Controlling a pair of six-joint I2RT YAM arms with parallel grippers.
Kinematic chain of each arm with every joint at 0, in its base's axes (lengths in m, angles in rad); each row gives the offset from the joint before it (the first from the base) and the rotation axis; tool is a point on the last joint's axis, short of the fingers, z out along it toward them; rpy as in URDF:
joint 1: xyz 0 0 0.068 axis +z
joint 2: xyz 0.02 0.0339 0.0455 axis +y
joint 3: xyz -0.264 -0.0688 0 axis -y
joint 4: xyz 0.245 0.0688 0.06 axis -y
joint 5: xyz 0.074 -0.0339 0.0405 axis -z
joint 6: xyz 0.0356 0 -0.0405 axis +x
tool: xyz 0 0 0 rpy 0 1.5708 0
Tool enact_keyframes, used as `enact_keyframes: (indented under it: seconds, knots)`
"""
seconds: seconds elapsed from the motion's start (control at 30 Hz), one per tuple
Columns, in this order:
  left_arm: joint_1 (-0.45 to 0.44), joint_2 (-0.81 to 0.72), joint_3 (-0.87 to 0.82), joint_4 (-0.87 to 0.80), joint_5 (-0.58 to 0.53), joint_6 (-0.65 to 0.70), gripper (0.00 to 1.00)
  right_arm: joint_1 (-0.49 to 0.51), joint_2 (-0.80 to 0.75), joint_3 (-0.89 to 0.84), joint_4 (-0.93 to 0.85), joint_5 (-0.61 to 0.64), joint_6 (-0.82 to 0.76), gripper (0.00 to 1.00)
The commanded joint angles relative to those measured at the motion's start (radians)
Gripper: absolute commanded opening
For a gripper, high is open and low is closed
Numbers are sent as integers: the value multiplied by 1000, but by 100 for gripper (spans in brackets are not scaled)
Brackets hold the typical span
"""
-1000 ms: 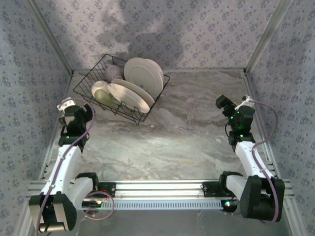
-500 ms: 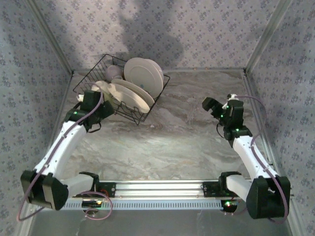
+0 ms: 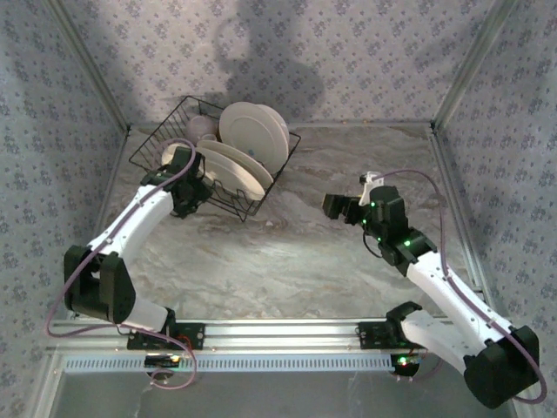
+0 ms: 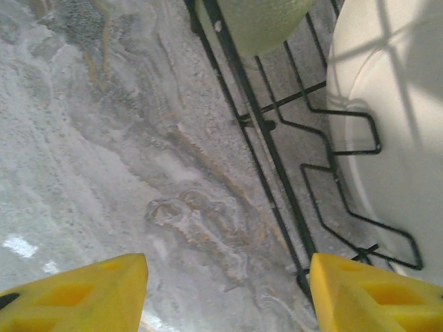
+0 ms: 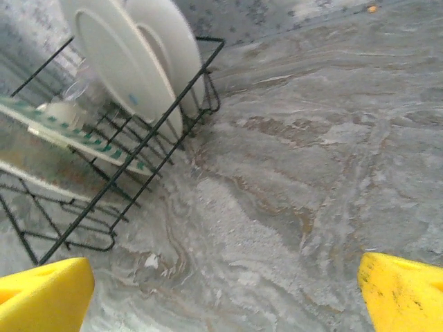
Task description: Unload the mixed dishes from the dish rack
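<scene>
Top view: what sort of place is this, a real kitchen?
Probably a mock-up test cell, not a home kitchen: a marble-look tabletop boxed in by flower-patterned wall panels, a black wire dish rack of plates at the far left, and robot arms bolted to a metal rail.

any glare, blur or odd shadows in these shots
Top external: a broad soft shadow falls on the back wall above the dish rack, and the table is brightest mid-frame. Left wrist: the white plate is washed out, faint wire shadows crossing it, and the greenish cup is soft. Right wrist: its yellow fingertips are fairly sharp.
</scene>
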Motion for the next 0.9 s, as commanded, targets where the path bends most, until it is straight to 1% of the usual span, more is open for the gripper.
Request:
enact_keyframes:
  seconds: [0.0, 0.1, 0.17, 0.37, 0.5, 0.6, 0.73, 0.8, 0.83, 0.87]
  knots:
    - [7, 32, 31, 33, 35, -78, 60, 59, -21, 4, -30, 52, -44, 100]
    - [17, 55, 29, 52, 55, -115, 57, 75, -23, -2, -29, 50, -43, 100]
    - [22, 69, 24, 105, 71, -129, 56, 79, -22, -4, -29, 48, -45, 100]
    - [39, 95, 7, 151, 85, -155, 53, 85, -18, -18, -22, 28, -44, 100]
    - [55, 122, -6, 163, 105, -168, 46, 85, -17, -29, -9, 24, -41, 100]
    - [63, 133, -25, 196, 119, -164, 43, 86, -16, -28, -9, 11, -41, 100]
    - [69, 155, -29, 217, 155, -163, 34, 86, -16, -27, -10, 2, -44, 99]
    - [70, 160, -32, 219, 158, -164, 31, 85, -15, -27, -10, 1, -44, 100]
    - [70, 161, -36, 219, 159, -163, 28, 85, -14, -29, -7, 1, -43, 100]
    - [72, 161, -39, 217, 161, -162, 23, 85, -12, -29, -7, 0, -44, 100]
